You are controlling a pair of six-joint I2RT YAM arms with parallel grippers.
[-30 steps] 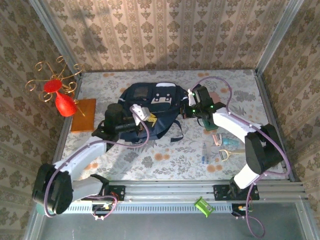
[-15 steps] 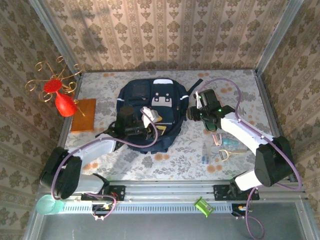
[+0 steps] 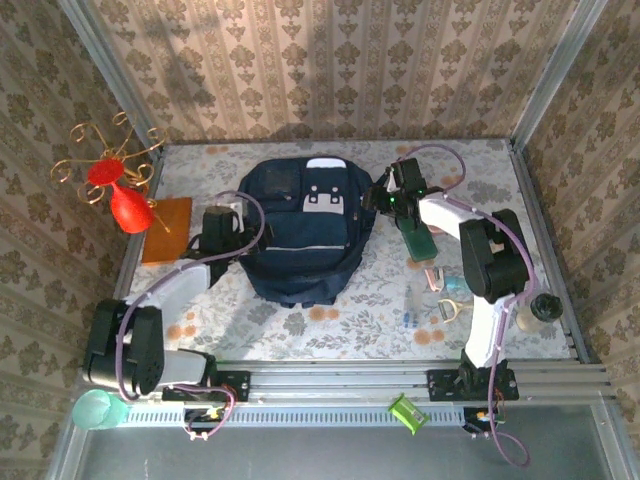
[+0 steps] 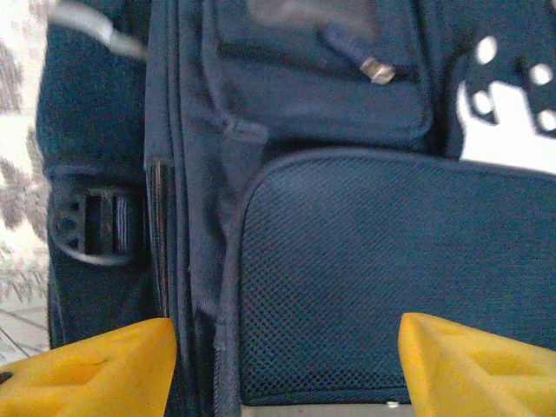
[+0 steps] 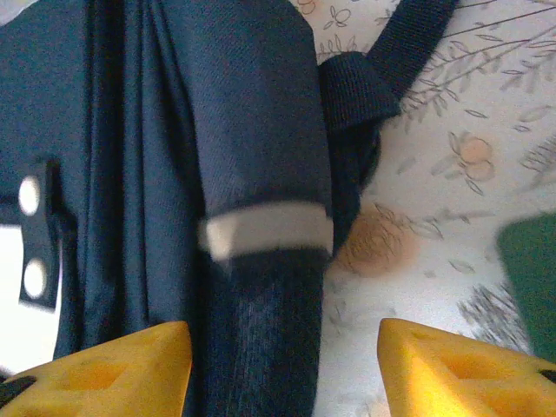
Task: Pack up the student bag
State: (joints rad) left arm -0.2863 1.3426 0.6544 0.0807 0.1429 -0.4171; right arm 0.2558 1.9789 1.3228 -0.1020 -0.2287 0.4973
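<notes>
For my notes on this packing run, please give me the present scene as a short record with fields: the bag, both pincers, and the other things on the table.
bag: student bag, dark navy, lying flat, front side up, mid table
left pincer: open, at the bag's left side, facing a mesh pocket
right pincer: open, at the bag's right side, over a pale stripe
left of bag: red vase by an orange board
right of bag: green flat item
</notes>
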